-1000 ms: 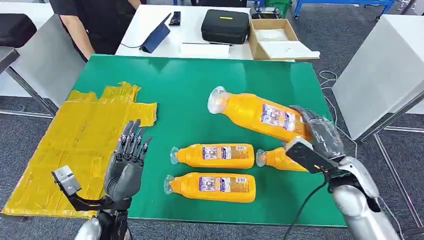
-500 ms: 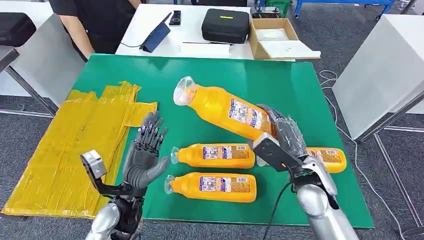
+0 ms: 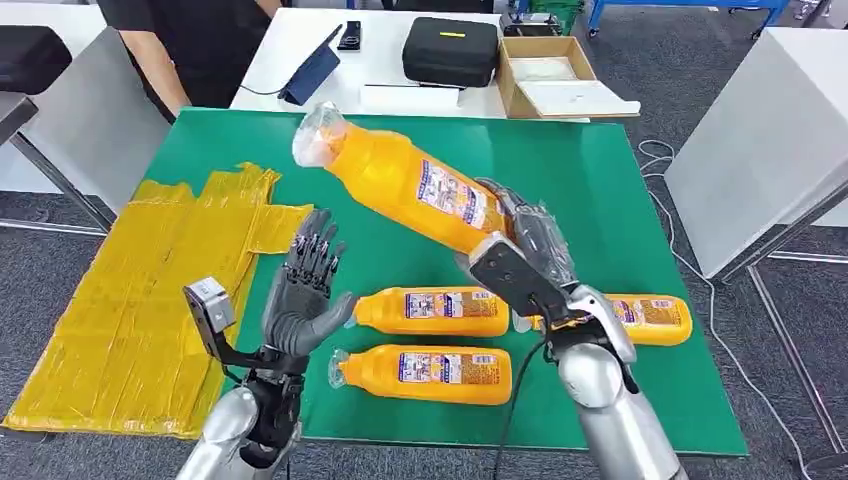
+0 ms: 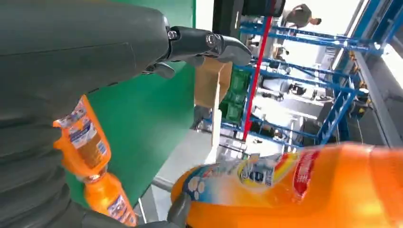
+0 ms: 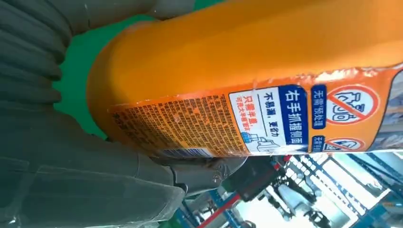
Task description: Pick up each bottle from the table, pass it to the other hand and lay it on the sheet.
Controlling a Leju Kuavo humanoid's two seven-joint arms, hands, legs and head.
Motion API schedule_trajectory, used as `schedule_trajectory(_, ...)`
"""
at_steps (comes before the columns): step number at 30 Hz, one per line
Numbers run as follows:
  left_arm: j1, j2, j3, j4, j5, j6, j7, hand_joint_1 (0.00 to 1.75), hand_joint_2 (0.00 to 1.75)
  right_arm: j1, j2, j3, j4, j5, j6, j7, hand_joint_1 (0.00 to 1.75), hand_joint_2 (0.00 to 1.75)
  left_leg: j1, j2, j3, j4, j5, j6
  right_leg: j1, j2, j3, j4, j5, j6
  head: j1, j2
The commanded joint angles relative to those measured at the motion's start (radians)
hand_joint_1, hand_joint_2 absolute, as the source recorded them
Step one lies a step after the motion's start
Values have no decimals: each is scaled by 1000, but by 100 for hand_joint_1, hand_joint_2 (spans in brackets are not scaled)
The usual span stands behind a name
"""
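The right robot hand (image 3: 530,255) is clamped round the base of a large orange bottle (image 3: 400,180), raised off the tabletop (image 3: 600,180), cap toward 10 o'clock. The left robot hand (image 3: 305,295) waits beneath it, fingers apart, holding nothing. Three smaller bottles (image 3: 430,312) lie on the green; the yellow sheet (image 3: 130,290) at 9 o'clock carries none, so the handover and every placement remain

The held bottle (image 5: 266,71), gripped by the right hand (image 3: 530,255), carries a label whose blue panel reads "右手抓握侧面" in white, with "无需预处理" on a smaller blue strip beside it. A white patch next to these holds red lines, "只需半盖" among them. The dense small print at the label's 9 o'clock end is too fine to read.
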Motion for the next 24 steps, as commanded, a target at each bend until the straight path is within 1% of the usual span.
schedule_trajectory(1,-59,0,-35,81,7,11,7,0,175,-78,49,36,118,2,7,11,175,175,1,-1,2,0,-1,-5,0,3,2,0,0,-2,0,0)
schedule_trajectory(2,-62,-3,-35,80,11,13,8,0,175,-80,51,42,126,5,12,15,175,175,1,-1,1,0,0,-3,0,2,1,0,0,-2,0,0)
schedule_trajectory(4,-81,-6,-32,74,24,29,17,0,175,-82,59,83,167,27,20,26,175,175,2,-2,3,1,-1,-7,1,4,3,0,0,-3,0,0)
schedule_trajectory(5,-86,-1,-31,69,31,33,19,0,175,-83,58,104,184,39,17,25,175,175,1,-1,1,0,0,-3,0,2,1,0,0,-2,0,0)
schedule_trajectory(6,-88,2,-28,65,34,41,18,0,175,-79,62,116,202,40,15,25,175,175,1,-1,2,0,-1,-5,1,4,2,0,0,-3,0,0)
schedule_trajectory(8,-86,11,-21,49,43,49,17,0,175,-75,63,146,248,42,6,10,175,175,1,1,1,0,0,-3,1,3,1,-1,1,-2,0,0)
schedule_trajectory(9,-86,14,-20,48,43,49,17,0,175,-67,63,150,253,42,2,3,175,175,2,0,2,0,0,-5,1,4,2,-1,1,-3,0,0)
schedule_trajectory(11,-83,14,-21,42,43,49,17,0,175,-73,63,153,269,41,-6,-3,175,175,1,-1,1,0,0,-3,0,2,1,0,0,-2,0,0)
schedule_trajectory(12,-82,14,-22,42,44,50,17,0,175,-77,62,154,271,41,-7,-4,175,175,2,-2,3,0,-1,-8,1,4,3,0,0,-5,0,0)
schedule_trajectory(13,-82,14,-22,42,44,50,17,0,175,-77,62,154,271,41,-7,-4,175,175,1,-1,1,0,0,-4,1,3,1,0,0,-2,0,0)
schedule_trajectory(14,-81,14,-23,42,44,50,17,0,175,-79,61,153,271,41,-7,-4,175,175,1,0,1,0,0,-4,0,3,1,0,0,-2,0,0)
schedule_trajectory(15,-81,13,-23,43,44,50,17,0,175,-81,60,153,269,42,-6,-3,175,175,2,-1,2,0,-1,-5,1,4,2,0,0,-3,0,0)
schedule_trajectory(18,-81,13,-23,43,44,50,17,0,175,-81,60,153,269,42,-6,-3,175,175,1,0,0,0,0,-3,0,2,0,0,0,-1,0,0)
schedule_trajectory(19,-81,13,-23,43,44,50,17,0,175,-81,60,153,269,42,-6,-3,175,175,1,-1,1,0,-1,-5,0,3,1,0,0,-2,0,0)
schedule_trajectory(24,-82,13,-24,45,45,52,16,0,175,-80,59,155,267,40,-6,-3,175,175,1,-1,1,0,-1,-4,0,3,1,0,0,-2,0,0)
